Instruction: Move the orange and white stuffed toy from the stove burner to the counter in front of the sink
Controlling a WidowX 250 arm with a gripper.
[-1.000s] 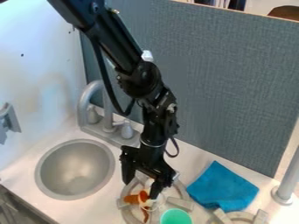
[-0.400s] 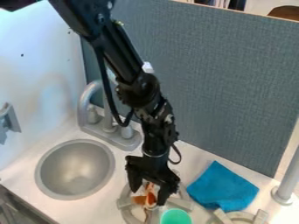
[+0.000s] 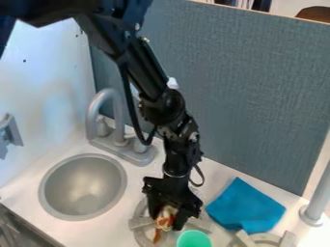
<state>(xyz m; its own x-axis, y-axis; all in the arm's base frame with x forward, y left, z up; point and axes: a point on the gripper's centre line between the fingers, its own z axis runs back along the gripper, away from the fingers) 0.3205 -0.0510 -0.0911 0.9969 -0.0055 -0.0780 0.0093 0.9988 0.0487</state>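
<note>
The black gripper (image 3: 169, 219) hangs low over the near part of the counter, pointing down at a small white and orange-brown toy (image 3: 166, 218). The toy sits right at the gripper's tips, over the round gray burner (image 3: 137, 235); I cannot tell whether the gripper is open or closed on it. The toy's long axis runs from under the gripper toward the bottom edge of the view, leaning slightly left, with its narrow brown end lowest.

A green cup (image 3: 193, 239) is just beside the toy, to the lower right in the view, cut off by the bottom edge. Right of the gripper, a blue cloth (image 3: 246, 207) lies near the burner's outer edge. Beyond the cup is a second burner (image 3: 266, 238), with a gray post (image 3: 317, 202) farther right. To the left, a strip of white counter (image 3: 126, 205) separates the burner from the round sink (image 3: 84, 187). The gray faucet (image 3: 102, 103) stands behind the sink, near the blue-gray panel (image 3: 251, 101) that bounds the back.
</note>
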